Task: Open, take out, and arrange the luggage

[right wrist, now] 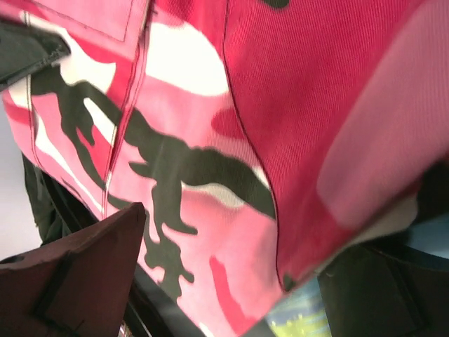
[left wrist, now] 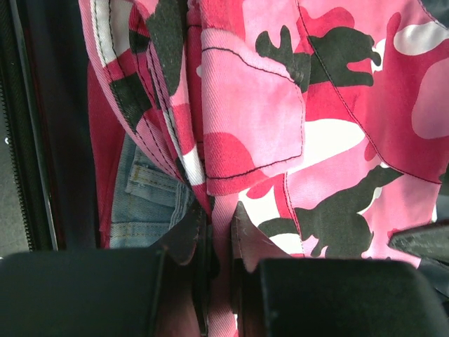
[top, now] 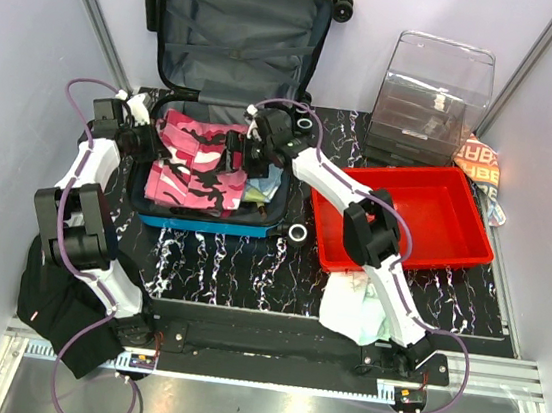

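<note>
Black marbled bench [top: 248,274], far left part: luggage [top: 203,225] lying open with lid upright, pink camouflage garment [top: 195,171] spread crosswise inside between both arms, left pincer [top: 149,141] nipped narrow on its left side, right pincer [top: 236,151] gaping wide over its right end.

White arms [top: 330,178], black joints [top: 368,233] (purple cables [top: 88,81])

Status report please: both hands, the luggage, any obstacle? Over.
Left hand shut on pink camo garment. Right hand open, over same garment. Luggage open, garment inside it. No obstacle seen.
</note>
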You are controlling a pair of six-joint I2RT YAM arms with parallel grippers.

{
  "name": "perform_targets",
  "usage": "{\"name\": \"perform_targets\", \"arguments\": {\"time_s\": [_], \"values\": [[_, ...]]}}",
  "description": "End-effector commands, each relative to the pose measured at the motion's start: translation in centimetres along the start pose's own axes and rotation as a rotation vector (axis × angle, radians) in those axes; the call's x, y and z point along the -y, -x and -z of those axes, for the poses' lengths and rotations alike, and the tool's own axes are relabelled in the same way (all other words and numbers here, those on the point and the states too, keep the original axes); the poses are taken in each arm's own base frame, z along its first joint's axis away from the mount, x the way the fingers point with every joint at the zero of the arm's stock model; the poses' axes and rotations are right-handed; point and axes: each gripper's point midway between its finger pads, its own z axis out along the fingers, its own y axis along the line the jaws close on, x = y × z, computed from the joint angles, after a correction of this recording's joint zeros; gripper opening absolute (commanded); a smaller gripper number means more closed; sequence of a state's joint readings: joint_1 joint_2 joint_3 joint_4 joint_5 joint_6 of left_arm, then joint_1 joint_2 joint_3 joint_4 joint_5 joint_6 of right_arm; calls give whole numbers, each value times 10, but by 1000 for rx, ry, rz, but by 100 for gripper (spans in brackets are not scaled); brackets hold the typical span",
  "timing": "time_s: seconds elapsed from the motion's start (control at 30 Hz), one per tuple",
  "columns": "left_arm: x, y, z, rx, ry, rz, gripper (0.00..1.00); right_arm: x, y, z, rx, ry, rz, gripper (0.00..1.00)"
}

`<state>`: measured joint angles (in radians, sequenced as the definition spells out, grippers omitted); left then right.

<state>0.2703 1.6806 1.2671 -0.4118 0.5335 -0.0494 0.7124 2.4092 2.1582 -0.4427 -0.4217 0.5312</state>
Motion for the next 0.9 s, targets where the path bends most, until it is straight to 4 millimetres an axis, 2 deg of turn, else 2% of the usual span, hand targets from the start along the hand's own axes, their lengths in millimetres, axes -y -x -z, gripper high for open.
{"name": "perform_targets", "arguments": {"time_s": [0.0, 0.13, 0.17, 0.23, 0.3, 0.4, 0.47, 0.5, 0.57, 0.6, 0.67, 0.73, 0.77, 0.87], "values": [[-2, 26, 4, 91, -9, -56, 0, -12, 15, -4, 28, -35, 71, 99], [-3, 27, 4, 91, -9, -62, 0, 10, 13, 15, 26, -220, 159, 100], [-3, 26, 4, 90, -7, -61, 0, 17, 18, 21, 62, -304, 191, 100], [-3, 26, 2, 87, -12, -58, 0, 16, 22, 35, 77, -374, 266, 100], [-4, 26, 1, 86, -13, -56, 0, 5, 26, 39, 103, -390, 303, 100], [-4, 27, 1, 87, -16, -53, 0, -9, 23, 27, 89, -316, 309, 100], [-3, 27, 2, 88, -15, -56, 0, -5, 15, 14, 62, -313, 307, 100], [-3, 28, 2, 90, -14, -57, 0, -13, 20, 18, 76, -307, 315, 100], [-4, 28, 3, 94, -8, -67, 0, -15, 23, 15, 90, -324, 336, 100], [-4, 27, 3, 92, -8, -67, 0, -25, 26, 15, 107, -307, 360, 100], [-5, 27, 2, 89, -6, -67, 0, -31, 26, 11, 110, -275, 364, 100], [-5, 27, 1, 87, -6, -62, 0, -31, 25, 3, 110, -246, 358, 100], [-5, 27, 2, 88, -8, -61, 0, -24, 19, -5, 92, -249, 349, 100], [-5, 26, 2, 87, -11, -60, 0, -17, 12, -12, 67, -259, 329, 100]]}}
